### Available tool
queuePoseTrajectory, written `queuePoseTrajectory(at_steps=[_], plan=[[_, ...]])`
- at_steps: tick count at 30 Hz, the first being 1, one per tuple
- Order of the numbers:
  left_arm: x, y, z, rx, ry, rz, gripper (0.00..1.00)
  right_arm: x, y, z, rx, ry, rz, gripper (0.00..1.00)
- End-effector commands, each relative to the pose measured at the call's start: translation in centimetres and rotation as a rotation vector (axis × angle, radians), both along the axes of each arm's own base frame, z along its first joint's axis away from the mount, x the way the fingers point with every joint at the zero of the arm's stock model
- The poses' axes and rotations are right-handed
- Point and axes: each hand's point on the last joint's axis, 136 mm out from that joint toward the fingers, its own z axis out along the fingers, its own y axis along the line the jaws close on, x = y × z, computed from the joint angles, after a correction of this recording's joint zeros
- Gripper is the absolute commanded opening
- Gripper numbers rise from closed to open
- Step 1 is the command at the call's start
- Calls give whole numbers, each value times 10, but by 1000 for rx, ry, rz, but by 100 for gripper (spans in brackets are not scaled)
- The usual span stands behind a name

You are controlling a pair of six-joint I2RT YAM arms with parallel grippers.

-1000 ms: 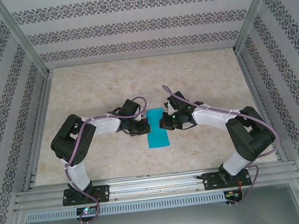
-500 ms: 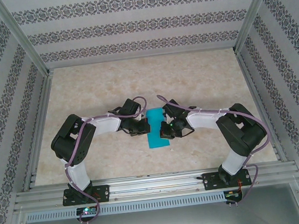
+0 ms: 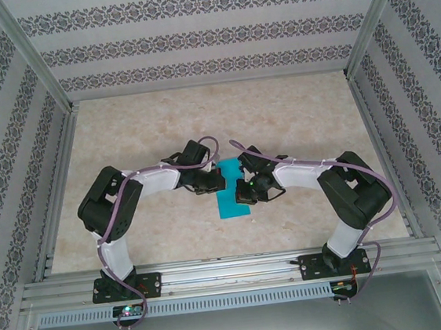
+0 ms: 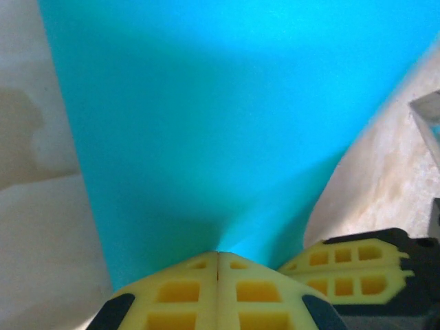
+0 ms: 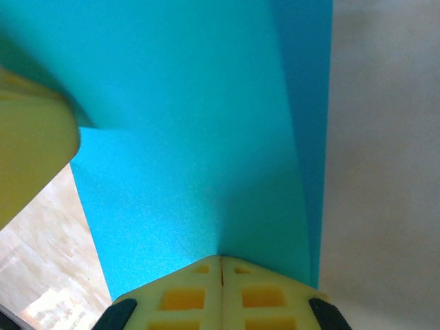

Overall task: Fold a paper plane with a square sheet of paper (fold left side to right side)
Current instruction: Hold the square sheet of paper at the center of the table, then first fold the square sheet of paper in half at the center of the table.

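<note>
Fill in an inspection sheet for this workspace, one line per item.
Surface: beige marbled table, flat and evenly lit.
Job's things: teal sheet of paper, lying as a narrow rectangle, apparently folded double; no plane shape yet.
Clutter: nothing seen.
Grippers: left gripper and right gripper both shut, tips at the paper from opposite sides; pinching or pressing, cannot tell.
Cables: purple cables run along both arms.
Surroundings: patterned walls, aluminium frame rail.

Beige marbled tabletop [image 3: 294, 118] enclosed by patterned walls [image 3: 207, 36] and aluminium rails [image 3: 232, 272].
</note>
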Motion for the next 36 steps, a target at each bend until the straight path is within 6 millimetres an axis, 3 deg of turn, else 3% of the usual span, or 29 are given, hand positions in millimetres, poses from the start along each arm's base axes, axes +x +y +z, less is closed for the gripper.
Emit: queuePoseTrajectory(at_steps=[1,18,36], plan=[[5,2,-8,-6,-17,-11,3,-23,-34,-32,-192,77,12,0],[14,32,-40,65,1,83,3,-30,-49,-38,-269,99,42,0],[82,81,-36,88,-90,214,3,-32,-49,-39,-270,104,50,0]])
